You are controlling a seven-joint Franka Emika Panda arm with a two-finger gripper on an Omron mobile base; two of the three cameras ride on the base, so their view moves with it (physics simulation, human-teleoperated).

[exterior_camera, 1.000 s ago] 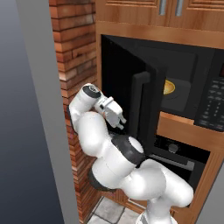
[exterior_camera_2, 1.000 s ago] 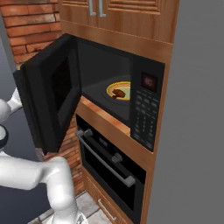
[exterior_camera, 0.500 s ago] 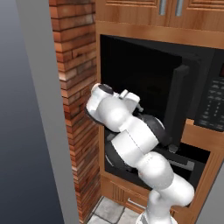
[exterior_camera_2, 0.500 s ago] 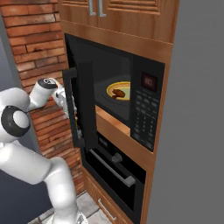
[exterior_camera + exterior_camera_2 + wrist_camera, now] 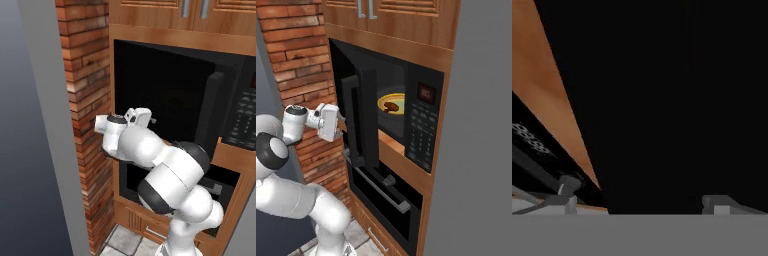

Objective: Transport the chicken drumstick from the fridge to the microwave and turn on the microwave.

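Note:
The chicken drumstick (image 5: 391, 106) lies on a yellow plate inside the black microwave (image 5: 425, 131), whose red display glows above the keypad. The microwave door (image 5: 362, 120) stands partly swung in, its broad outer face showing in the left base view (image 5: 210, 117). My gripper (image 5: 342, 125) is against the door's outer face, open, with nothing between its fingers. In the hand view the fingertips (image 5: 566, 198) stand wide apart at the bottom, close to the dark door (image 5: 677, 100). I cannot tell whether the tall grey panel (image 5: 481, 150) right of the cabinet is the fridge.
A black oven (image 5: 383, 192) with a bar handle sits below the microwave. A brick wall (image 5: 87, 100) rises close on the left of the arm. Wooden cabinet doors (image 5: 401, 15) hang above. A grey wall edge (image 5: 45, 125) stands left of the bricks.
The microwave door has swung from wide open to partly shut. My arm has followed it to the right, with the hand pushing on its outer face. The gripper stays open.

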